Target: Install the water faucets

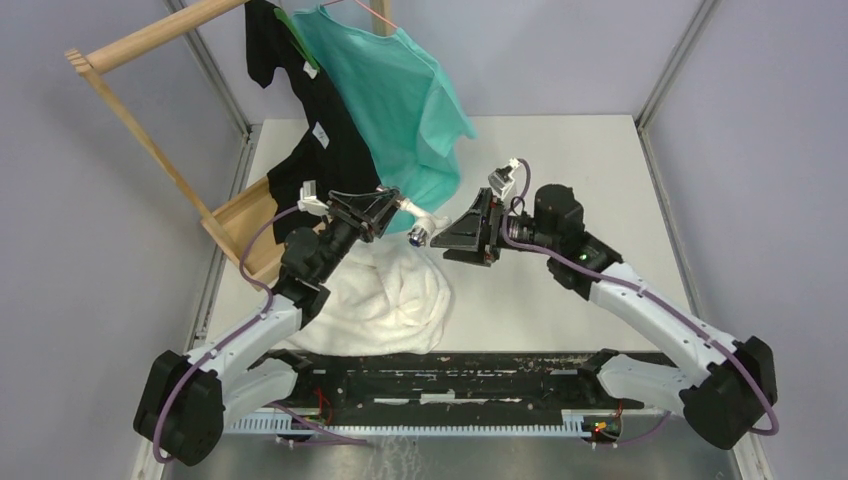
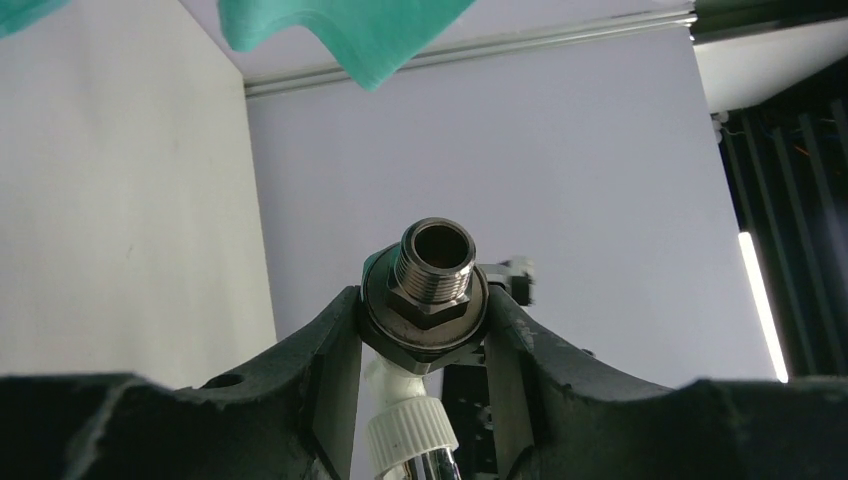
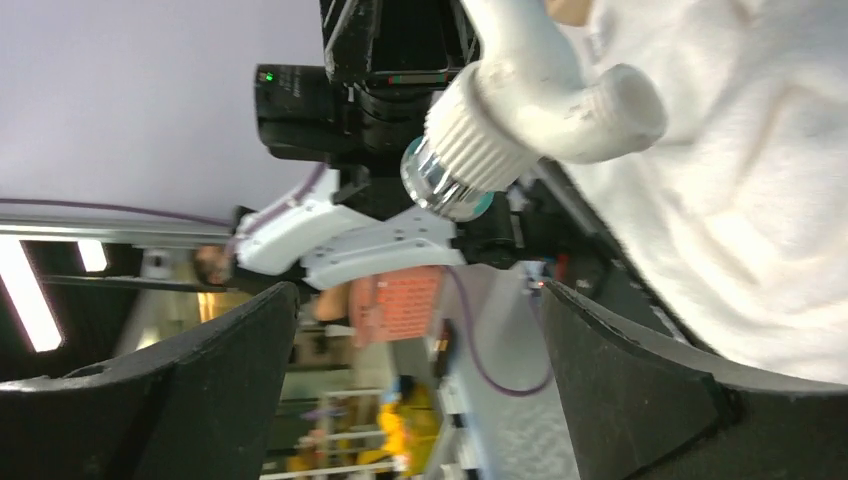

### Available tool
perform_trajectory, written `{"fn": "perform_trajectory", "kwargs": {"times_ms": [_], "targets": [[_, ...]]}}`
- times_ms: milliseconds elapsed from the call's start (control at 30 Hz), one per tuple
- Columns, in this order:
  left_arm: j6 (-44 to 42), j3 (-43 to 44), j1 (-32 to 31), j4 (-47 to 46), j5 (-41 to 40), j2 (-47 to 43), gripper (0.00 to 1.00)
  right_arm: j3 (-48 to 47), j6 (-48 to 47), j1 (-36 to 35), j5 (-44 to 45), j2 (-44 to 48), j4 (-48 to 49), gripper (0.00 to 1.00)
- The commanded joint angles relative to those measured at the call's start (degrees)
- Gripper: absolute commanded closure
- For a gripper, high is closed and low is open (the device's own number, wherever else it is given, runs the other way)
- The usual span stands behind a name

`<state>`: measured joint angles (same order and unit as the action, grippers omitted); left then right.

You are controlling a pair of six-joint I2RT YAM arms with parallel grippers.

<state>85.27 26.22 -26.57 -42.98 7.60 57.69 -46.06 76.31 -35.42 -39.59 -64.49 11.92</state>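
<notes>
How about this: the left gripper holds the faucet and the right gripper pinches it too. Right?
Not quite. The left gripper holds the faucet, but the right gripper is open and not touching it; the right wrist view shows this.

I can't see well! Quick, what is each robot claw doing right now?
Left gripper: closed on the faucet, pinching its metal fitting.
Right gripper: open, holding nothing, with the faucet's end just ahead of it.

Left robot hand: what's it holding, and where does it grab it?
The left gripper holds the faucet, pinched at its round metal collar.
</notes>
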Motion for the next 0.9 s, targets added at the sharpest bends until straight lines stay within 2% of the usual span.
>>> {"fn": "perform_trajectory", "kwargs": {"times_ms": [0, 167, 300, 400, 567, 733, 867], "targets": [[-2.9, 2.5, 0.3, -2.1, -2.3, -1.5, 0.97, -10.8, -29.0, -0.1, 5.2, 3.6, -35.5, 0.02], [-3.6, 3.3, 0.3, -2.0, -1.3, -1.5, 0.97, -16.3, -44.2, -0.1, 9.9, 5.4, -45.9, 0.02], [-3.6, 3.9, 0.2, -0.6, -0.8, -1.5, 0.97, -16.7, -58.8, -0.7, 12.2, 9.4, -46.0, 0.06], [-3.1, 5.5, 0.2, 2.1, -0.3, -1.2, 0.97, -14.3, -65.7, -4.1, 17.7, 13.3, -41.4, 0.06], [-2.9, 8.1, 0.2, 6.8, -0.3, -1.6, 0.97, -6.7, -83.1, -20.3, 45.9, 16.5, -29.2, 0.04], [-3.6, 8.6, 0.2, 8.9, -0.8, -2.7, 0.97, -1.0, -103.1, -30.6, 63.6, 10.9, -12.1, 0.01], [-3.6, 9.1, 0.2, 10.0, -0.1, -2.5, 0.97, -4.1, -109.7, -31.9, 72.9, 2.0, -5.0, 0.02]]}}
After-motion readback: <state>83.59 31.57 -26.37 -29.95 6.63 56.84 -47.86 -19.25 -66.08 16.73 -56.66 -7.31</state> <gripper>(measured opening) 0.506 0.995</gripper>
